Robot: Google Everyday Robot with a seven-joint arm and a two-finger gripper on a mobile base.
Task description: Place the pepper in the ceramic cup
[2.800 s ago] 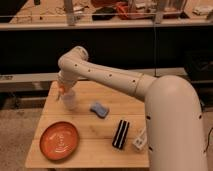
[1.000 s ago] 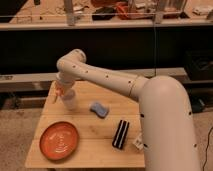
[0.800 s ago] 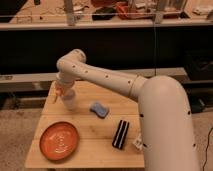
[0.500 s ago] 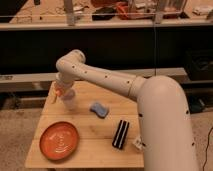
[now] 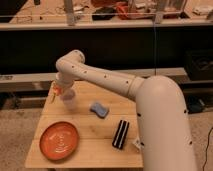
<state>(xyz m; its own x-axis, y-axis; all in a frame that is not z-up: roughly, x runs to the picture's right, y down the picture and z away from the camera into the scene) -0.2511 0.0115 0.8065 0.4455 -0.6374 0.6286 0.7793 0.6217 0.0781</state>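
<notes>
At the back left of the wooden table [image 5: 95, 145], the gripper [image 5: 61, 89] hangs off the end of the white arm [image 5: 107, 82], right above the upper left edge of the ceramic cup [image 5: 69, 100]. A tiny orange-red bit shows at the gripper tip, just left of the cup rim and above the tabletop; whether it is part of the gripper itself, something pinched or something just beside the tip, cannot tell. The gripper's own state: cannot tell. Cup is pale whitish-grey, tapered, upright, standing on the table near its left rear corner. Right of the cup, apart from it, lies a blue sponge block [image 5: 99, 109], angled. Front left, an orange round plate [image 5: 59, 140] sits flat, well apart from the cup. Front right of the sponge, a black ribbed object [image 5: 120, 134] lies lengthwise near the arm's big white body segment [image 5: 162, 130], which covers the table's right side. Behind the table runs a dark shelf unit [image 5: 125, 45] with cluttered items on top.
</notes>
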